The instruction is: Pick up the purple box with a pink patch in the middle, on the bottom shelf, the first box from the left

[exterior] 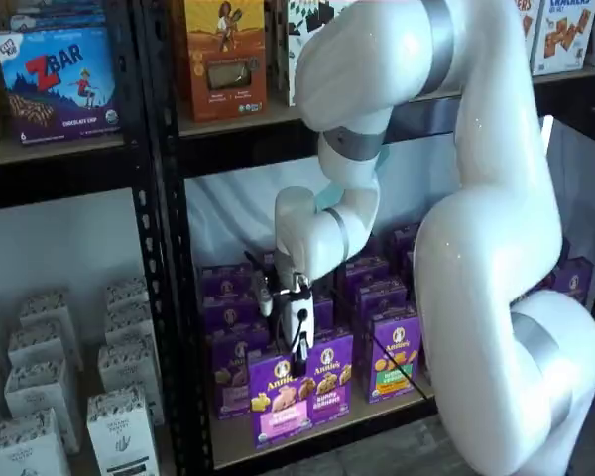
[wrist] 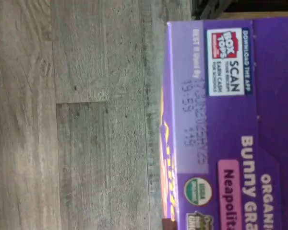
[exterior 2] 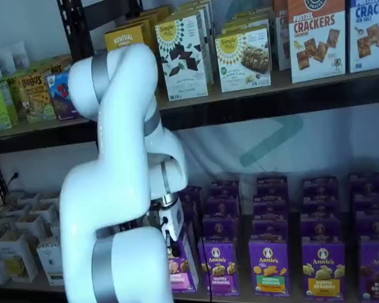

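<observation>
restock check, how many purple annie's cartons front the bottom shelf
5: the purple box with pink patch by the white arm, four more purple cartons beside it; others may be hidden.

You see the purple box [exterior: 280, 402] held at the near edge of the bottom shelf [exterior: 307, 434], leftmost in the front row. Another carton [exterior: 329, 377] stands to its right, with a gap between (more rows stand behind). The gripper [exterior: 299, 369] grips the top of the box.

Wrist view hugs the purple box [wrist: 230, 124] — both shelf views share it frontally.
</observation>
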You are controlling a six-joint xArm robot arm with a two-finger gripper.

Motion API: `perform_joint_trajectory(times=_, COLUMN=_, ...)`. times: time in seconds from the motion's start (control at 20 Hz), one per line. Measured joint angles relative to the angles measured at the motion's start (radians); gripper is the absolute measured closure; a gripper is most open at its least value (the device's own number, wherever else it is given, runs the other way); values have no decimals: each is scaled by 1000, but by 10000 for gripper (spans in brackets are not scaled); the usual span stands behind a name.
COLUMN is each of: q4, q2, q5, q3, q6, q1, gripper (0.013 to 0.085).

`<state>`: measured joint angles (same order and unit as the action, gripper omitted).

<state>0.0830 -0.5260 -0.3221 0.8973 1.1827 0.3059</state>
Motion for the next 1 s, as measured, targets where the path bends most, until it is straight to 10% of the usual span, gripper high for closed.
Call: perform_joint_trajectory(times=1.0, q4=45, q2=267, q5=-15, q3=-237, q6=11, q1=-53, gripper=650)
